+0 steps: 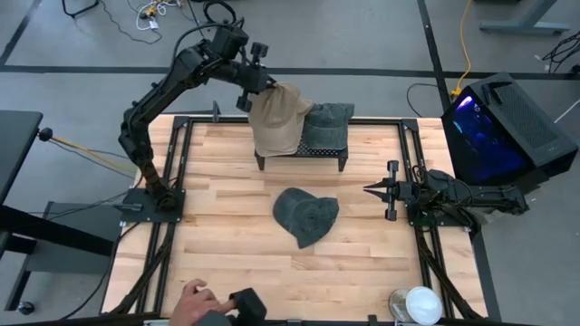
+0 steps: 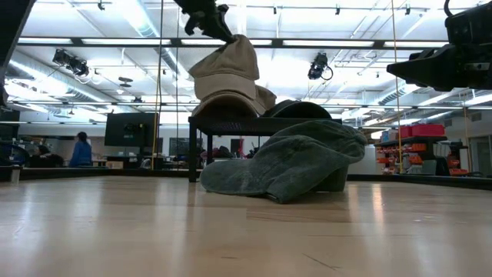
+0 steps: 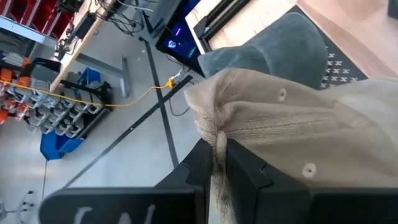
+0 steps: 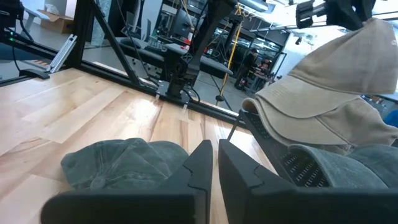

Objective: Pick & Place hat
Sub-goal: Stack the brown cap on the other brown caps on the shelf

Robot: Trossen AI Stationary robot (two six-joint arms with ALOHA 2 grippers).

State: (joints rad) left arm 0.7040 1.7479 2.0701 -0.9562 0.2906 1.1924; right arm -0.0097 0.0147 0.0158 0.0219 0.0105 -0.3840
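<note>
Left wrist view shows the left pincer (image 3: 219, 163) pinching the tan hat (image 3: 311, 130); right pincer (image 1: 370, 189) closed, empty

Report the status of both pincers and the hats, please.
Left pincer shut on tan cap, above black rack. Right pincer shut, empty, waiting. Grey-green hat on table; second one on rack.

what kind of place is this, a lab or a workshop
Most likely a robotics lab or workshop floor. A wooden table carries two robot arms, cables trail over the grey concrete floor, and the low view shows storage racks and ceiling strip lights in a large open hall.
</note>
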